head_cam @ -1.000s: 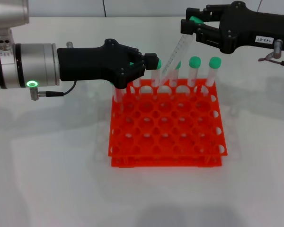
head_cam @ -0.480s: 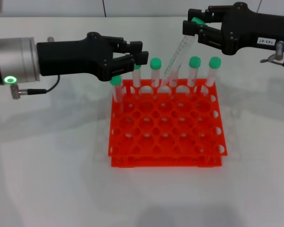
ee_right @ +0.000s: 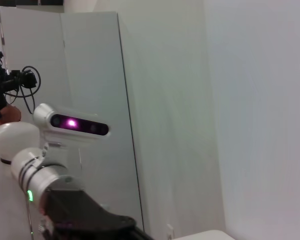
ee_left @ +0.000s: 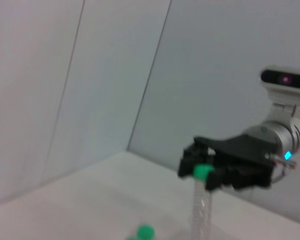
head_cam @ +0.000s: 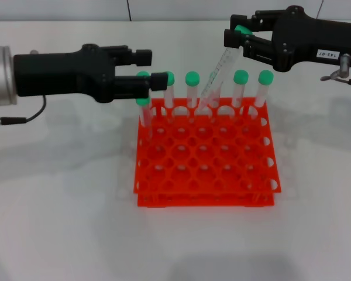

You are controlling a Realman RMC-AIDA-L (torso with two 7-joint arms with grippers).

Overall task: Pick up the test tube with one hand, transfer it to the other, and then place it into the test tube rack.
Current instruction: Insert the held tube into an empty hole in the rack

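The orange-red test tube rack (head_cam: pixel 205 153) stands mid-table. My right gripper (head_cam: pixel 241 36), black with a white label, is above the rack's back right and is shut on the green-capped top of the test tube (head_cam: pixel 217 73). The tube hangs tilted, with its lower end at the rack's back row. My left gripper (head_cam: pixel 148 69), black and unlabelled, is open and empty at the rack's back left corner, apart from the held tube. The left wrist view shows the right gripper (ee_left: pixel 206 170) clamped on the tube (ee_left: pixel 200 212).
Several other green-capped tubes stand in the rack's back row, such as one at the left (head_cam: pixel 168 88) and one at the right (head_cam: pixel 265 86). One more tube (head_cam: pixel 144 111) leans at the back left corner, just under my left fingers. White table lies all around the rack.
My left gripper has drawn back to the left, away from the tubes, and its fingers now stand apart. The right gripper has held the tilted tube almost still.
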